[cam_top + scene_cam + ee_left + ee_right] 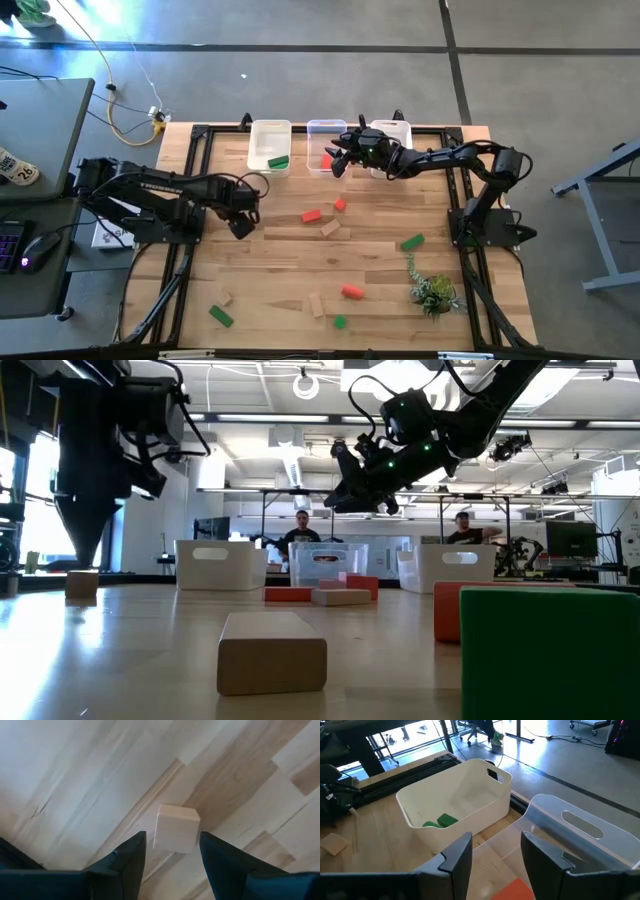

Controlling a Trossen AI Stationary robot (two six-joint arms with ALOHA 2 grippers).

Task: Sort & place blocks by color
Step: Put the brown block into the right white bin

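Note:
A pale wood cube rests flat on the table; it also shows in the low view as the cube at the left. My left gripper points straight down over it, open, one finger on each side of the cube and clear of it. It is the gripper on the table's left half. My right gripper is open with nothing between its fingers. It hovers as the gripper above the translucent middle bin, in which a red block lies.
The left white bin holds green blocks; a right white bin stands beside the middle one. Red blocks, green blocks and wood blocks lie scattered over the table. A small plant stands near the right front.

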